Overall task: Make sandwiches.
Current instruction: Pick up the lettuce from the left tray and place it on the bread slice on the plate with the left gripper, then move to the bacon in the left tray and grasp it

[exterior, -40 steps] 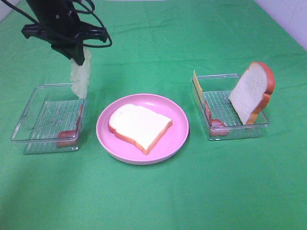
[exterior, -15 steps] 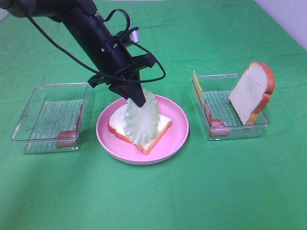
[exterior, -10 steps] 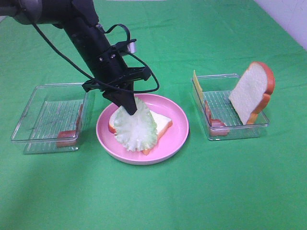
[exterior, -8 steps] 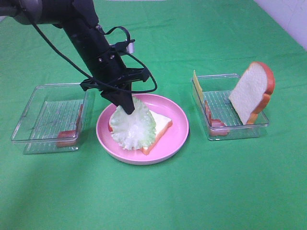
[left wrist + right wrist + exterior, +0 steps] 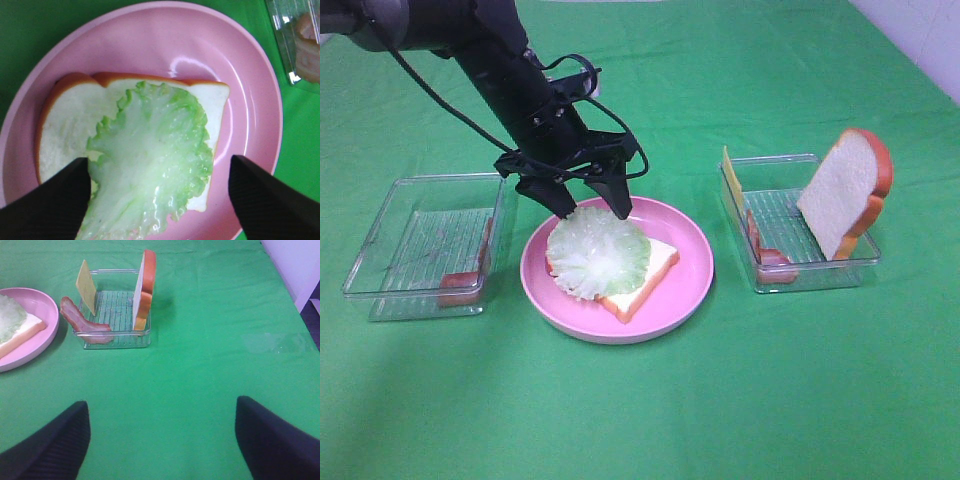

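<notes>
My left claw (image 5: pixel 592 211) has just opened wide, empty now, and the lettuce (image 5: pixel 598 252) lies flat on the bread slice (image 5: pixel 658 262), so this layer seems done.

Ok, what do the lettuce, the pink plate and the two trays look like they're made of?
Lettuce: probably soft translucent plastic or rubber, glossy; it shines wetly and has a moulded frill. Pink plate: likely hard plastic, smooth gloss with a bright highlight. Left tray and right tray: clear rigid plastic, ribbed floors, see-through walls.
</notes>
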You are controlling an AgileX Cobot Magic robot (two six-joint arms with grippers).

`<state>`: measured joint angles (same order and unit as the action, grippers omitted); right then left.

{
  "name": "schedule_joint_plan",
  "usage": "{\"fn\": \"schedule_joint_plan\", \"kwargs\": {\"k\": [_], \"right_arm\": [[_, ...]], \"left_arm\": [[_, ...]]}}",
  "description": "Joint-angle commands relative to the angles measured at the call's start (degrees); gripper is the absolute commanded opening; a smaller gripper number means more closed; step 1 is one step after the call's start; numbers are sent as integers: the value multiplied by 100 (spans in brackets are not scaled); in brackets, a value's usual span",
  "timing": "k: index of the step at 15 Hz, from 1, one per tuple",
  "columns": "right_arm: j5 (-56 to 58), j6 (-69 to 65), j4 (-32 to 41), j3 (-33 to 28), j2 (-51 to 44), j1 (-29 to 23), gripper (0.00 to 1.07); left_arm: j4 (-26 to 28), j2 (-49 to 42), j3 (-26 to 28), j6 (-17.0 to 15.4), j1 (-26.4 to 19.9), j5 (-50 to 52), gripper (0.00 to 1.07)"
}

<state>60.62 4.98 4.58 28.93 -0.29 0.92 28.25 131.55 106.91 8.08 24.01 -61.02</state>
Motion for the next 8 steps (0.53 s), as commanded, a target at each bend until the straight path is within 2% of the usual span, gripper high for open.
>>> {"fn": "schedule_joint_plan", "kwargs": {"k": [1, 3, 5, 6, 8], "right_arm": [[11, 69, 23, 0, -80, 34, 75], [11, 69, 23, 0, -80, 34, 75], [11, 69, 23, 0, -80, 34, 75], [11, 69, 23, 0, -80, 34, 75], [11, 69, 23, 0, -80, 34, 75]], "left_arm": [[-69, 11, 241, -40, 17, -23, 80], [-332, 11, 665, -407, 17, -304, 80], [-940, 11, 1232, -1123, 17, -842, 80], [-1289, 11, 1478, -1364, 17, -1152, 79], [-1730, -46, 1759, -1587, 17, -1283, 78]]}}
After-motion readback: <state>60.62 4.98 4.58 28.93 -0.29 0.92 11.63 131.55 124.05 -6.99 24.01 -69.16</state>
